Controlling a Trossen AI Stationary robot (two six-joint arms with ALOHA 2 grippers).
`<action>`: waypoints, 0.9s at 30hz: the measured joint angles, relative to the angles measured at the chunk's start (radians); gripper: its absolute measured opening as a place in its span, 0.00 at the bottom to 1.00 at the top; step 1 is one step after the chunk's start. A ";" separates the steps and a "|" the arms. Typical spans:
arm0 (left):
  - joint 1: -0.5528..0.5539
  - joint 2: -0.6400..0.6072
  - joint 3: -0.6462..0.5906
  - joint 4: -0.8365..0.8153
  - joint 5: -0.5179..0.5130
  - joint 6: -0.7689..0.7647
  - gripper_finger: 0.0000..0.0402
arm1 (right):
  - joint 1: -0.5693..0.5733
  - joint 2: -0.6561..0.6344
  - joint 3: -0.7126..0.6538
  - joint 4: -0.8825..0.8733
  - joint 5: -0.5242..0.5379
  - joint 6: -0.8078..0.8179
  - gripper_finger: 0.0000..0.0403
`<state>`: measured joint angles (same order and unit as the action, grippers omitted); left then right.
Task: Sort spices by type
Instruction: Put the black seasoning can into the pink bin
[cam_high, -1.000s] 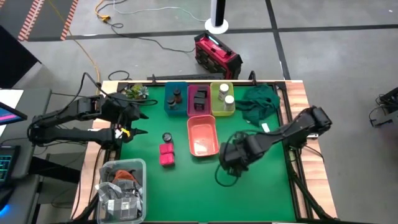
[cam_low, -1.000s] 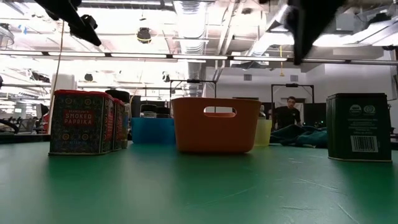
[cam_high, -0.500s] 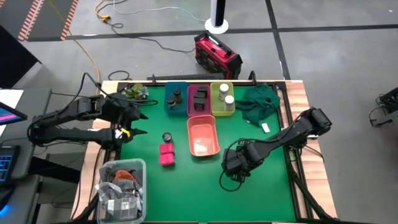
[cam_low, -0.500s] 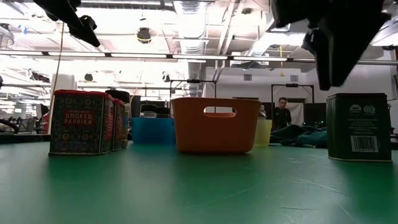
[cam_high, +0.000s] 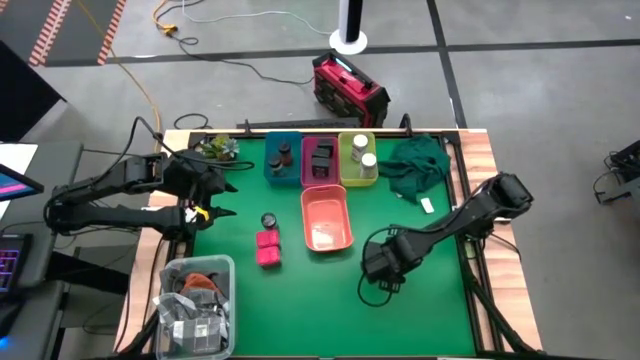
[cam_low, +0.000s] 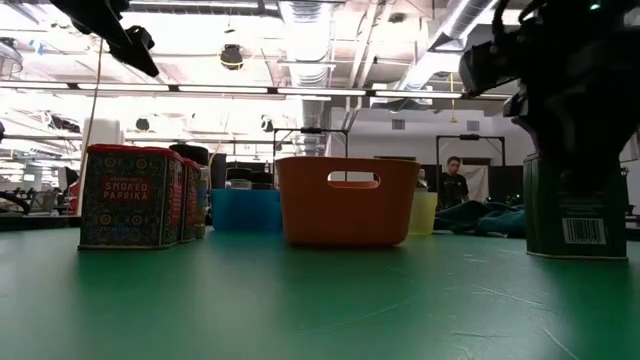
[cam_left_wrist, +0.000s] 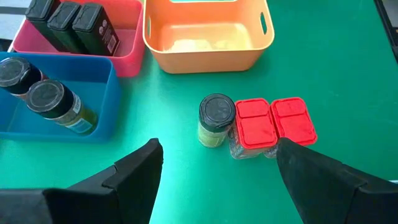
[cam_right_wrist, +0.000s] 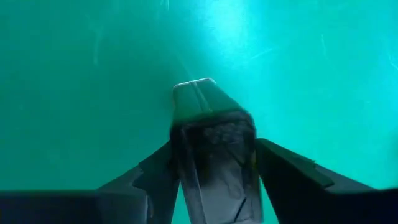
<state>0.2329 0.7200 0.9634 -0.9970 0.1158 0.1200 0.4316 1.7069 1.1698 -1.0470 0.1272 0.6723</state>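
A dark grey boxy pack (cam_low: 577, 208) stands upright on the green mat right of the middle. My right gripper (cam_high: 381, 266) is open and low over it, one finger on each side of its top (cam_right_wrist: 214, 152). Two magenta blocks (cam_left_wrist: 273, 122) and a dark round jar (cam_left_wrist: 216, 118) stand together left of the salmon bin (cam_high: 326, 218). More dark jars sit in the blue bin (cam_high: 283, 158), dark packs in the pink bin (cam_high: 320, 158), and white-capped bottles in the yellow bin (cam_high: 358, 158). My left gripper (cam_high: 222, 198) hangs open above the table's left side. My right gripper comes at the dark grey pack from above, pointing down. Its fingers (cam_right_wrist: 155, 174) stand close against the two sides of the pack's upper part (cam_right_wrist: 211, 124). Whether they touch it I cannot tell. The pack stands upright on the mat.
A crumpled dark green cloth (cam_high: 415, 165) lies at the far right corner. A clear bin of odds and ends (cam_high: 197, 305) sits at the near left. Open mat lies near the right gripper and toward the near edge. A person (cam_low: 460, 185) shows in the room behind.
My right gripper has come down from above the table and shifted slightly toward the right edge. Its fingers now stand on either side of the dark grey pack. The pack has not moved.
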 joint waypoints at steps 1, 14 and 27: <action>0.000 0.000 0.000 0.000 0.000 0.000 0.75 | -0.005 0.000 -0.002 0.000 0.000 -0.002 0.58; 0.000 -0.004 0.000 -0.023 -0.010 0.011 0.75 | -0.133 -0.004 0.060 -0.007 0.002 -0.171 0.37; 0.000 -0.059 -0.001 -0.021 -0.051 0.013 0.75 | -0.353 -0.006 0.389 -0.152 0.190 -0.473 0.37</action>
<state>0.2329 0.6612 0.9627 -1.0181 0.0648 0.1329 0.0785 1.7008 1.5592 -1.1987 0.3176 0.1989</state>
